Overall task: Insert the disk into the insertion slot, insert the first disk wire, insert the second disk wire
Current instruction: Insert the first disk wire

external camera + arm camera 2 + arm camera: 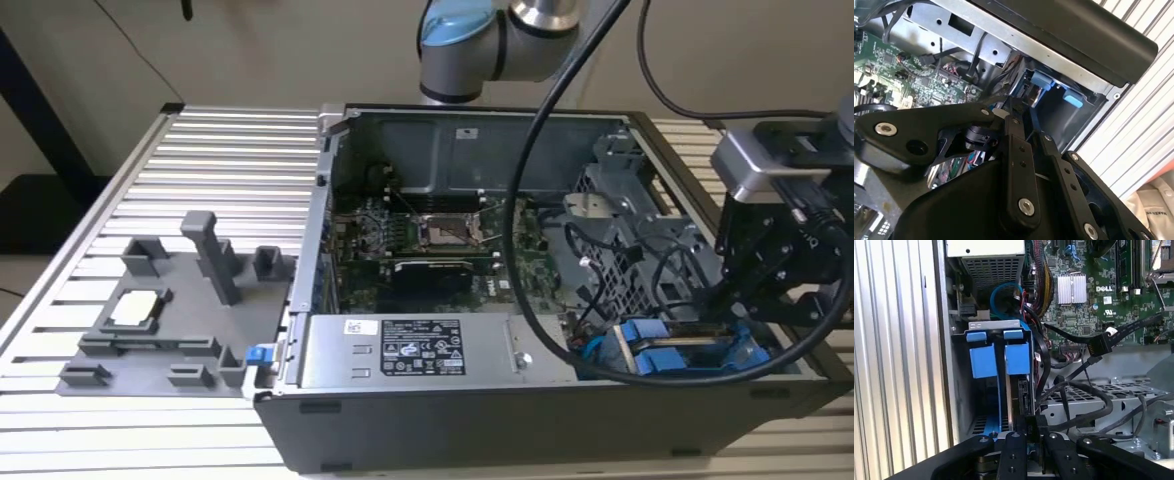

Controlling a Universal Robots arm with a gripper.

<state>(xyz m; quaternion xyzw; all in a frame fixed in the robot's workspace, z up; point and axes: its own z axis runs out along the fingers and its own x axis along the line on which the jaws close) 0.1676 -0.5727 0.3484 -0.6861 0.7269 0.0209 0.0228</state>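
The disk [1022, 390] stands on edge in the insertion slot [961, 390], a grey bay at the case's front corner, with its blue carrier tab [1017, 357] beside a second blue tab [982, 361]. In the exterior view the blue carriers [663, 352] show at the case's front, on the exterior view's right. My gripper [1033, 434] hovers right at the disk's exposed connector edge, shut on a small black wire connector [1033, 423]. In the second wrist view the gripper [1021, 107] points into the bay near the blue tabs [1041, 80]. In the exterior view the gripper [734, 315] is just above the bay.
A second black connector [1099, 345] on a flat cable hangs loose over the motherboard [1114, 290]. Black cables drape over the perforated metal cage [627, 250]. The labelled power-supply box [407, 350] lies along the front. A grey fixture [160, 320] stands on the slatted table at the exterior view's left.
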